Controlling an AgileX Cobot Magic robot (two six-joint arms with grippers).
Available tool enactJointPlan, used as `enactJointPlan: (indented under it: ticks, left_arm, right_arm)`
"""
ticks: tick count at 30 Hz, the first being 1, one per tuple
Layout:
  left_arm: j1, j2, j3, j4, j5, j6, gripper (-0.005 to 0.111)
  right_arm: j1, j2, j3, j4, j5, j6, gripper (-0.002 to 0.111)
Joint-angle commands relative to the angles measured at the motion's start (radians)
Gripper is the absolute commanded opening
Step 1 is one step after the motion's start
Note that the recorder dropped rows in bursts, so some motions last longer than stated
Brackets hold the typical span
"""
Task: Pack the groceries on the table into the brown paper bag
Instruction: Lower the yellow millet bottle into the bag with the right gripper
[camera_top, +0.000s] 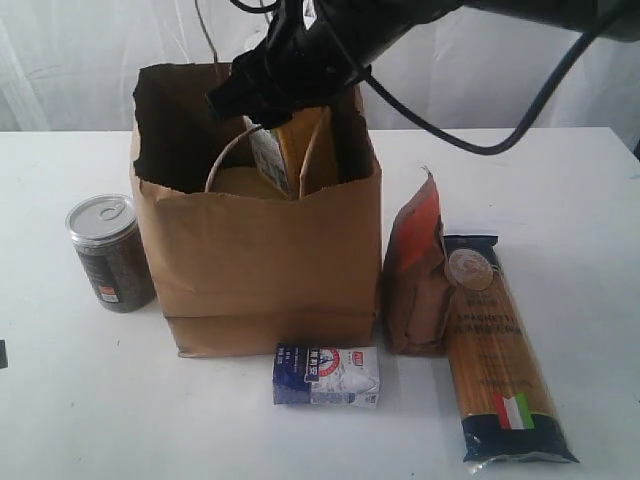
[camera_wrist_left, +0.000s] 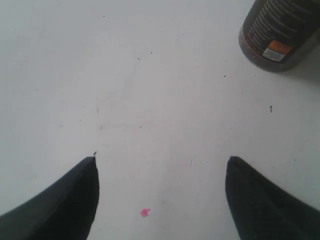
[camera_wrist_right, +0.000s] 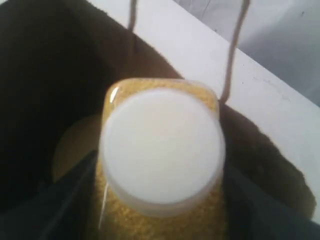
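Starting with the outside view: the paper bag (camera_top: 270, 270) stood upright and open in the middle of the table (camera_top: 90, 420). The right gripper (camera_top: 272, 105) reached over the bag's mouth from the upper right, clamped on the top of a yellow bottle (camera_top: 298, 150). The bottle hung tilted, its lower part below the rim. A tan lid (camera_top: 238, 182) showed deeper inside, beside the bottle. A can (camera_top: 108, 255) with a pull-tab top stood just left of the bag. A small blue-white carton (camera_top: 327, 376) lay on its side in front of the bag. An orange-brown pouch (camera_top: 415, 270) stood just beside the bag's right wall. The spaghetti packet (camera_top: 500, 350) lay flat on the table to the pouch's right.

Left wrist view: the left gripper (camera_wrist_left: 162, 160) hung over bare table, fingers (camera_wrist_left: 75, 200) spread wide with nothing between them. The can (camera_wrist_left: 280, 35) sat well apart from them. A pink speck (camera_wrist_left: 145, 212) lay on the table between the fingers.

Right wrist view: the bottle's white cap (camera_wrist_right: 161, 150) filled the middle. The right gripper (camera_wrist_right: 160, 215) had its dark fingers (camera_wrist_right: 60, 205) pressed to either side of the yellow body. The bag's dark inside lay around it, with the tan lid (camera_wrist_right: 75, 145) below. A thin handle (camera_wrist_right: 232, 50) rose at the far rim.
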Motion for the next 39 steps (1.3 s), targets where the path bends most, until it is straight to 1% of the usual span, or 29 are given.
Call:
enactJointPlan:
  ticks: [1,8,13,17,19,23,25,28,35,39]
  left_arm:
    - [-0.001,-0.008,0.008,0.009,0.003,-0.005,0.072]
    - [-0.001,-0.008,0.008,0.024,0.004,-0.005,0.072]
    - [-0.001,-0.008,0.008,0.031,0.004,-0.005,0.072]
    - [-0.001,-0.008,0.008,0.031,0.002,-0.005,0.072]
    - [-0.001,-0.008,0.008,0.031,0.001,-0.005,0.072]
    - [-0.001,-0.008,0.008,0.031,-0.002,-0.005,0.072]
    - [-0.001,-0.008,0.008,0.031,-0.004,-0.005,0.072]
    - [-0.001,-0.006,0.008,0.031,-0.005,-0.005,0.072]
    - [-0.001,-0.006,0.008,0.031,-0.007,-0.005,0.072]
    - [-0.001,-0.006,0.008,0.031,-0.006,-0.003,0.072]
  right_arm:
    - [-0.043,0.022,-0.005,0.051,-0.020,0.002,0.000]
    - [-0.052,-0.007,-0.005,0.156,-0.112,-0.075,0.000]
    - [-0.052,-0.029,-0.034,0.419,-0.126,-0.296,0.000]
    - [-0.052,-0.029,-0.053,0.537,-0.121,-0.398,0.000]
    - [-0.052,-0.023,-0.053,0.539,-0.108,-0.408,0.000]
    - [-0.052,0.002,-0.053,0.542,-0.009,-0.455,0.000]
    - [-0.052,0.013,-0.053,0.550,0.002,-0.464,0.000]
    - [-0.052,0.024,-0.053,0.604,-0.037,-0.478,0.000]
    - [-0.052,0.027,-0.053,0.608,-0.064,-0.483,0.000]
    - [-0.052,-0.002,-0.053,0.541,-0.099,-0.485,0.000]
